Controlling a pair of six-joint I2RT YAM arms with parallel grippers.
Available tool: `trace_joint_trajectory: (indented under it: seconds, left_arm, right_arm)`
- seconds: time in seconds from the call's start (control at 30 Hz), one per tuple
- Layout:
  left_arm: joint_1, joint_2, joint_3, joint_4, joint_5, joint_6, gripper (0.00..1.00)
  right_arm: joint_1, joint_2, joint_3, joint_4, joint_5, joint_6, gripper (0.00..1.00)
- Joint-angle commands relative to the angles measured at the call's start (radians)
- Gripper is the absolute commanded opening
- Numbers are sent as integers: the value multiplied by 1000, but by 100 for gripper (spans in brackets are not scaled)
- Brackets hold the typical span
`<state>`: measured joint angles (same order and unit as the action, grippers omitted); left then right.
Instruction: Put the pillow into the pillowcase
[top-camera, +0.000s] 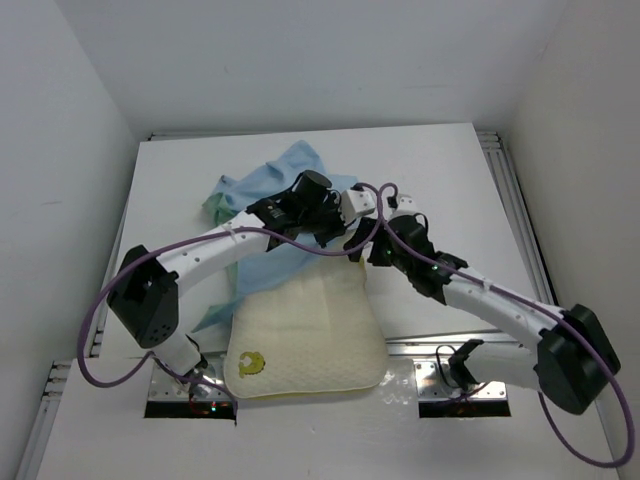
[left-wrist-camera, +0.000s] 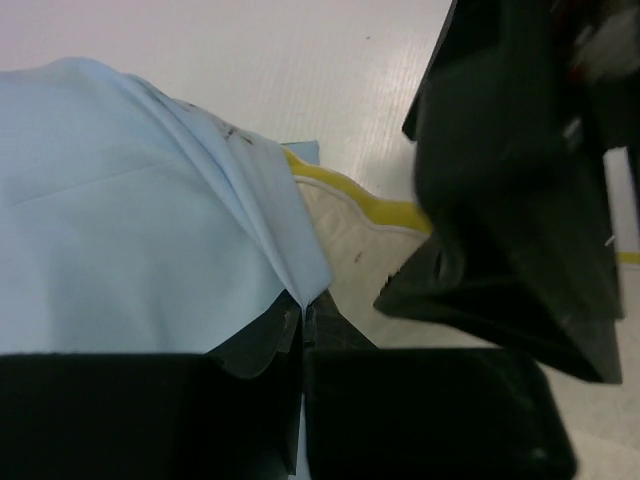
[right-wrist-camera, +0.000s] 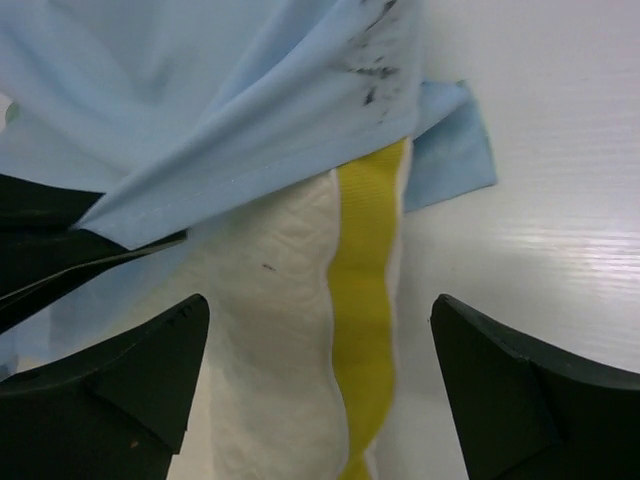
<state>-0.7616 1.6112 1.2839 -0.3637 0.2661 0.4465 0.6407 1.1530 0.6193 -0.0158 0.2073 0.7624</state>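
Pillow (top-camera: 305, 335): cream and textured. It is lying flat at the near edge of the white table (top-camera: 440, 180), between the two arm bases. I am seeing its far edge tucked just under the hem of the pillowcase.

Pillowcase (top-camera: 270, 190): it is lying rumpled beyond the pillow, toward the middle of the table. Its light-blue face is showing upward, and a sliver of sea-green is showing at its far left edge. Its near hem is draping over the pillow's far right corner. The right wrist view is showing dark smudges (right-wrist-camera: 370, 60) on the cloth there.

Left gripper (left-wrist-camera: 303, 318): I am reading it as pinched tight on a fold of the pillowcase's light-blue hem, which is lifting into a ridge above the pillow's corner.

Right gripper (right-wrist-camera: 320, 345): it is hovering over the same corner, just beside the left gripper. Its fingers are spread wide, one on each side of the pillow's edge, and are grasping nothing.

Yellow edge seam (right-wrist-camera: 365, 300): it is running between the right gripper's fingers and emerging from under the blue hem.

Yellow-green mark (top-camera: 248, 363): it is sitting near the pillow's near left corner.
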Motion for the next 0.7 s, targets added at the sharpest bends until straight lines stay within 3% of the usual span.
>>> trace_joint_trajectory:
  seconds: [0.0,0.17,0.23,0.27,0.33,0.37,0.4,0.53,0.67]
  left_arm:
    - [-15,-65,29,25,-66,34,0]
    - [-15,-80,26,39,-50,61,0]
    - [-15,-92,29,37,-31,63,0]
    - [-16,-99,29,34,-19,66,0]
    - [-15,-119,19,43,10,78,0]
    - [-15,-126,12,55,7,66,0]
    - [-12,-138,9,66,2,60,0]
    - [2,-152,46,109,8,11,0]
    - [2,-155,106,100,97,37,0]
  right_arm:
    - [-4,82,8,184,-160,-5,90]
    - [-4,203,7,253,-140,-17,89]
    - [-7,286,10,301,-179,-25,84]
    - [-7,312,10,371,-201,-23,64]
    - [-7,362,-10,523,-303,-21,41]
    - [-6,367,-21,554,-322,-31,9]
    - [2,366,-29,559,-324,-40,0]
    - [149,228,-49,443,-130,-297,0]
    - [266,73,-118,546,-80,-383,0]
